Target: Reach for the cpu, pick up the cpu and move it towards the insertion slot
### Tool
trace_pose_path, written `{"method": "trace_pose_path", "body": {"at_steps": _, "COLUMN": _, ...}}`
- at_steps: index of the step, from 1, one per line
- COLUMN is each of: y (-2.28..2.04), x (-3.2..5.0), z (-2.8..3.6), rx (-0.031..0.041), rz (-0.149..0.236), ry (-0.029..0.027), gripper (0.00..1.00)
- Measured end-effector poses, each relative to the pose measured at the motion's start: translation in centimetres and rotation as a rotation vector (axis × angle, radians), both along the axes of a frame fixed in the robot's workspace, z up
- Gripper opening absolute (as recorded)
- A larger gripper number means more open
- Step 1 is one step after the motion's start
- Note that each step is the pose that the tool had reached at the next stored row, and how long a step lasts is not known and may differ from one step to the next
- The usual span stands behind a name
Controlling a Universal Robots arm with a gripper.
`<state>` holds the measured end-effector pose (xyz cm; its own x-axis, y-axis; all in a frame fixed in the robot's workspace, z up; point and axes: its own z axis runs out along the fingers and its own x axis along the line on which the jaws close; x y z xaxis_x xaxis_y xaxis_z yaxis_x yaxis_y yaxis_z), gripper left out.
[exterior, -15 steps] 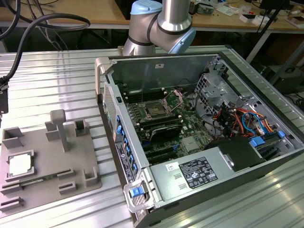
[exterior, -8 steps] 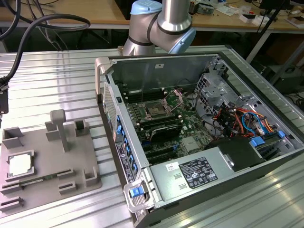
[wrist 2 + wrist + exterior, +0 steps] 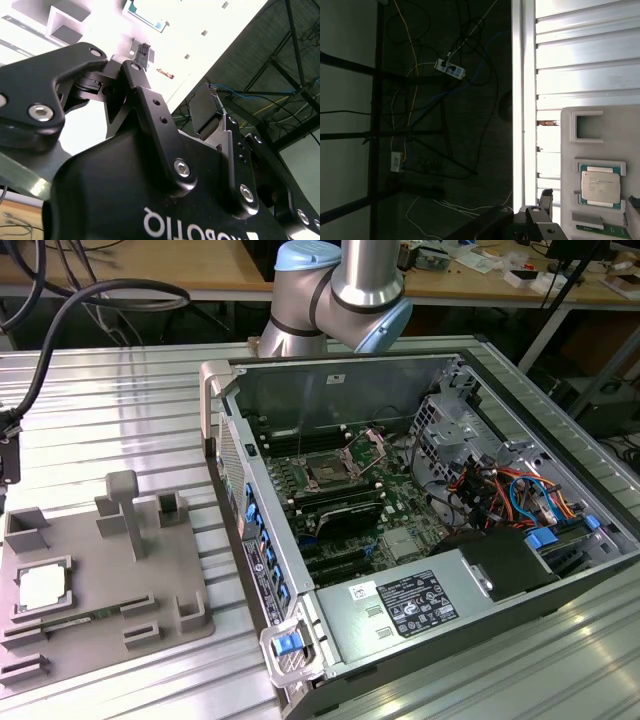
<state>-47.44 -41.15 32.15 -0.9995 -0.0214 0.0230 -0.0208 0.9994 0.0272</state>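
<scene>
The cpu lies flat, silvery top up, in a recess of the grey tray at the exterior view's left. In the first wrist view the cpu sits in its green-edged recess of the tray, some way off from the camera. The insertion slot is the square socket with a metal frame on the green board inside the open computer case. My gripper is open with nothing between its black fingers, and it hangs well above the tray.
The open computer case fills the exterior view's right, with cables, a drive cage and a power supply inside. The arm rises behind the case. Upright posts stand on the tray. Beyond the ribbed metal table's edge is a floor with cables.
</scene>
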Motion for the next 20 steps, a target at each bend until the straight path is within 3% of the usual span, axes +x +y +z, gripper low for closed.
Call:
{"method": "trace_pose_path", "body": {"at_steps": 7, "y": 0.0, "x": 0.0, "z": -0.64, "rx": 0.0, "rz": 0.0, "ry": -0.0001, "gripper": 0.6}}
{"method": "trace_pose_path", "body": {"at_steps": 20, "y": 0.01, "x": 0.08, "z": -2.74, "rx": -0.0001, "rz": 0.0, "ry": -0.0001, "gripper": 0.6}}
